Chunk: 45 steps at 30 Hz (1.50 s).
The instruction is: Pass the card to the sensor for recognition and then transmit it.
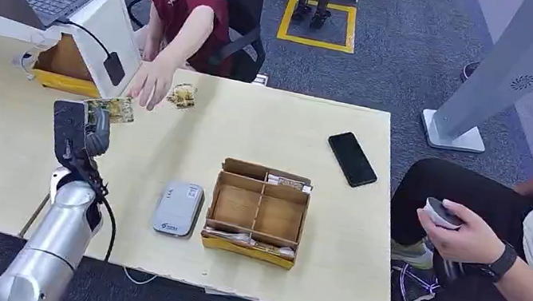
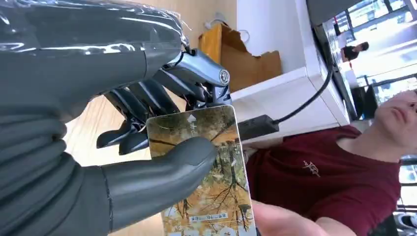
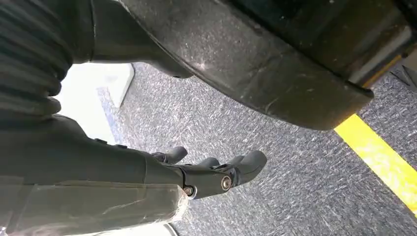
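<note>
Card (image 2: 206, 172) pinched in left hand (image 2: 147, 147).

I see a pale, matt wood-grain table (image 1: 267, 126); the divided box (image 1: 257, 214) looks like brown cardboard; the card (image 2: 206, 172) in the left robot hand (image 2: 147, 147) is glossy, printed with autumn leaves; that hand's shell is smooth grey plastic with a sheen; the floor (image 3: 275, 162) is rough grey carpet.
</note>
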Tool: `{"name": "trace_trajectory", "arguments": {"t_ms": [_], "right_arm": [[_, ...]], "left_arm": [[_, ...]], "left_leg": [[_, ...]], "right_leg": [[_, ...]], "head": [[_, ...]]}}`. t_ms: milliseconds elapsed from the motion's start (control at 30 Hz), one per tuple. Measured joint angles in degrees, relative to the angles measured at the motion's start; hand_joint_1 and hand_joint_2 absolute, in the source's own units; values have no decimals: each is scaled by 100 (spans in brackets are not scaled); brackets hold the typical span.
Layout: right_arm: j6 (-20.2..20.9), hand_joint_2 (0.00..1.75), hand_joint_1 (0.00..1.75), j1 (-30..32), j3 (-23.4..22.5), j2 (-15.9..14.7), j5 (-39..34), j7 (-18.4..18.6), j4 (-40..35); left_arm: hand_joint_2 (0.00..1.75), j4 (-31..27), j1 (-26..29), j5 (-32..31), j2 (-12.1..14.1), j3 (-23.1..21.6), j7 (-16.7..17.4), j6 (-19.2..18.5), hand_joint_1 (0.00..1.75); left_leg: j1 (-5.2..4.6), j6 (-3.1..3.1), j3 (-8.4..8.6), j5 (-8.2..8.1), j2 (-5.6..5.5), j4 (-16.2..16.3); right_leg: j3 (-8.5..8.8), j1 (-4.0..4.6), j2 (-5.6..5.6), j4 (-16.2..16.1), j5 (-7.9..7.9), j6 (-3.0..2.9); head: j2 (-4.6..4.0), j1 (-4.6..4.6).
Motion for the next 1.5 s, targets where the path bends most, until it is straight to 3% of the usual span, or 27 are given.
{"name": "trace_trajectory", "arguments": {"t_ms": [333, 367, 700, 833, 900, 1033, 1133, 1200, 1267, 1367, 1500], "right_arm": [[35, 175, 0, -7, 15, 0, 74, -2, -9], [35, 175, 0, -7, 15, 0, 74, -9, -9], [11, 175, 0, -7, 15, 0, 92, -26, -9], [-6, 175, 0, -6, 15, 0, 68, -13, -9], [-6, 175, 0, -4, 15, 0, 57, -17, -9], [-22, 175, 0, -2, 13, 0, 46, -28, -9], [-50, 175, 0, 11, -11, 0, -13, -35, -9], [-61, 175, 0, 13, -39, 0, -48, -35, -9], [-94, 175, 0, 21, -70, 0, -98, -37, -9], [-122, 175, 0, 30, -155, 0, -133, -57, -9], [-155, 175, 0, 31, -201, 0, -138, -48, -9]], "left_arm": [[175, 379, -148, -66, -4, 188, -166, 15, 175], [175, 396, -148, -68, -4, 192, -214, -2, 0], [175, 398, -147, 85, -18, 247, -287, -214, 0], [175, 368, -131, 245, -24, 249, -197, -514, 0], [175, 195, -33, 315, -26, 247, -238, -737, 0], [175, -405, 411, 65, -26, 186, -525, -688, 0], [175, -1358, 1151, -412, -24, -67, -974, -763, 0], [175, -1929, 1729, -946, -26, -311, -1179, -561, 0], [175, -2400, 2202, -1520, -26, -569, -1312, -233, 0], [175, -3063, 2940, -2829, -33, -1061, -1525, 736, 0], [175, -3633, 3574, -3975, -178, -1374, -1824, 1032, 0]], "left_leg": [[0, 0, 0, 0, 0, 0], [0, 0, 0, 0, 1, 0], [0, 0, 0, 0, 1, 0], [0, 0, 0, 0, 1, 0], [0, 0, 0, 0, 2, 0], [-1, 0, 1, -1, 8, 0], [-1, 0, 0, -8, 15, 0], [-2, 2, 1, -12, 17, -1], [-1, 2, -3, -16, 15, -1], [-3, 6, -4, -21, 16, -1], [-3, 7, -4, -22, 16, -1]], "right_leg": [[-1, 0, 1, 0, 0, 0], [-1, 0, 1, 0, 0, 0], [-1, 0, 1, 0, 1, 0], [-1, 0, 1, 0, 1, 0], [-1, 0, 5, 0, 1, 0], [-2, 0, 13, 0, 0, 0], [-5, -1, 19, -2, -4, 2], [-7, -1, 20, -4, -6, 1], [-7, -1, 18, -6, -7, 2], [-9, -1, 17, -7, -8, 2], [-8, -2, 16, -7, -7, 3]], "head": [[0, 0], [0, -2], [0, 0], [0, 0], [0, 0], [0, 0], [0, 0], [0, -4], [0, 0], [0, -2], [0, -2]]}}
